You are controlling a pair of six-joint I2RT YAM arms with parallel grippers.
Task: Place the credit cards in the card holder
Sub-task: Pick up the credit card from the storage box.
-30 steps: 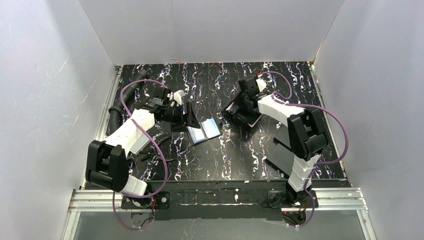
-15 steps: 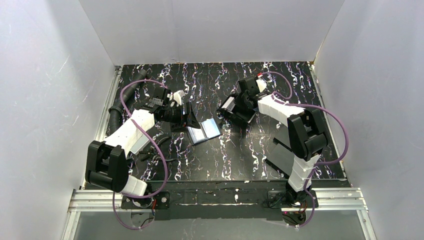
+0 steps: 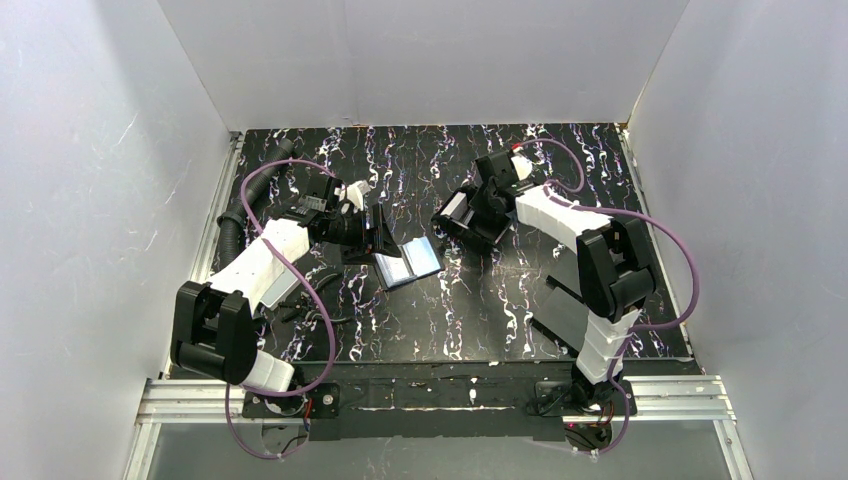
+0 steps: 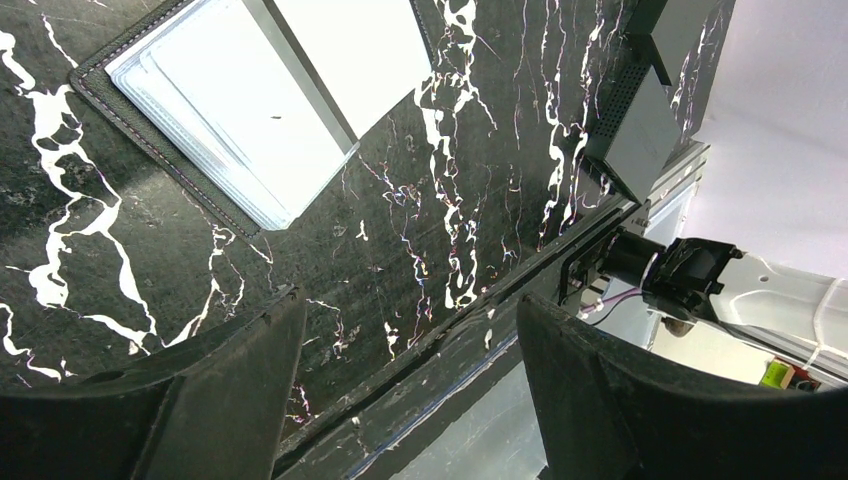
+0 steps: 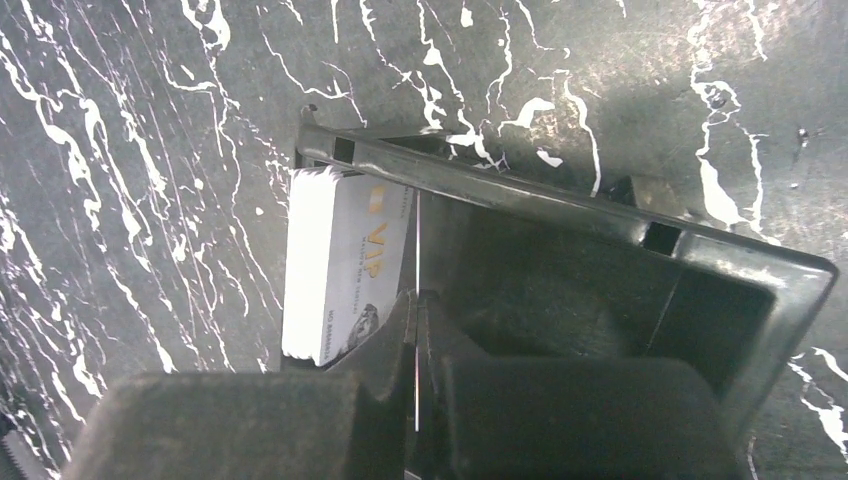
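The right end effector (image 5: 417, 305) was clamped shut on a thin pale credit card (image 5: 417, 235). The right wrist view showed that card edge-on, as a white line running up from between the fingers. Just left of it, a stack of white credit cards (image 5: 340, 265) with gold "VIP" lettering stood against the left wall of the black plastic rimmed tray (image 5: 560, 205). More cards therefore seemed left to move.

The small black fold-over card holder (image 3: 410, 262) lay open on the black, white-veined marble-pattern surface (image 3: 480, 320). Its pale blue-grey inside faced up, just left of centre in the overhead view. From the right end effector it lay toward the lower left of the frame, near but apart, with bare surface between them. Its long axis ran left to right across both panels, tilting slightly up to the right.

The left end effector (image 4: 408, 300) had its fingers wide apart with nothing between them. It was the nearer of the two, just beside the holder's upper-left edge overhead. It was above the holder, not touching it.

I judged that the right arm would have to carry the card leftward and downward in the frame. The card's edge would then need lining up with a pocket, and which way the pocket mouths faced was unclear.
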